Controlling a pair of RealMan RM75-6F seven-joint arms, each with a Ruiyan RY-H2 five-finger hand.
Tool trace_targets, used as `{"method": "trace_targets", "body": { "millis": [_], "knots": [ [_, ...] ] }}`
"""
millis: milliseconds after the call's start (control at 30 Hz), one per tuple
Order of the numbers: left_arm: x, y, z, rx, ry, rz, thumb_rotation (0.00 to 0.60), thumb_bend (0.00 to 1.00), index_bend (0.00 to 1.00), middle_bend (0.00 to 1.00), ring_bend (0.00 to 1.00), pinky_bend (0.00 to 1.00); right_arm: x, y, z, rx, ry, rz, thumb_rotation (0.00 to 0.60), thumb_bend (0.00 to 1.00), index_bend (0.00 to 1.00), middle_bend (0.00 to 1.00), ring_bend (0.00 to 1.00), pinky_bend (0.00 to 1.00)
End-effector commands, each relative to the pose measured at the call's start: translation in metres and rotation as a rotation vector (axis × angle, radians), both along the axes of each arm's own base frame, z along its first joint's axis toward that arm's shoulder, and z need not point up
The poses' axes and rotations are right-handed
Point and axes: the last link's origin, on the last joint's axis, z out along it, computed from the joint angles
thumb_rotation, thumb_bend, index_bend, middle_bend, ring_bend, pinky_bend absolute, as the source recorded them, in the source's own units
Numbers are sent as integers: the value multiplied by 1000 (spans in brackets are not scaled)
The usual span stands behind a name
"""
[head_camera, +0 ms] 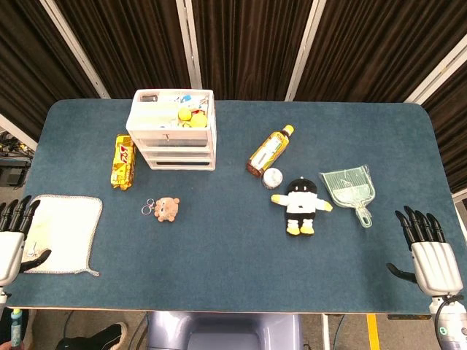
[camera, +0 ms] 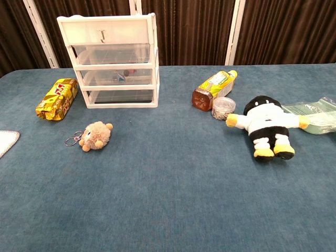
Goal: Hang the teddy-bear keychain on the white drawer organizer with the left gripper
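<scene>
Presently we find the teddy-bear keychain [camera: 96, 135] lying on the bench [head_camera: 233, 248], just before the white drawer organizer [camera: 113, 60]. We judge it light and soft; its metal ring [camera: 72, 140], seemingly thin, suits pinching. Left hand [head_camera: 13, 237] spread, empty, well apart.

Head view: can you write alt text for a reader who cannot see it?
A teddy-bear keychain lies on a blue table in front of a white drawer organizer, untouched. The left hand rests open by a white cloth; the right hand is open at the table's other end.
</scene>
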Motion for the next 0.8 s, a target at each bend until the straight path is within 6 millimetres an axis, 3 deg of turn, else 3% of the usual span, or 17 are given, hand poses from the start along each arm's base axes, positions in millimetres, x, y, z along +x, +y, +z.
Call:
{"method": "trace_targets", "body": {
  "millis": [33, 700, 800],
  "knots": [
    [0, 0, 0, 0, -3, -2, 600, 149, 5, 0, 0, 0, 0, 0, 0, 1, 0, -2, 600, 44, 0, 0, 0, 0],
    [4, -4, 0, -50, -24, -15, 600, 150, 5, 0, 0, 0, -1, 1, -2, 17, 3, -17, 600, 43, 0, 0, 0, 0],
    [8, 3, -2, -56, -23, -20, 600, 149, 8, 0, 0, 0, -1, 1, -1, 12, -6, -21, 600, 43, 0, 0, 0, 0]
  ]
}}
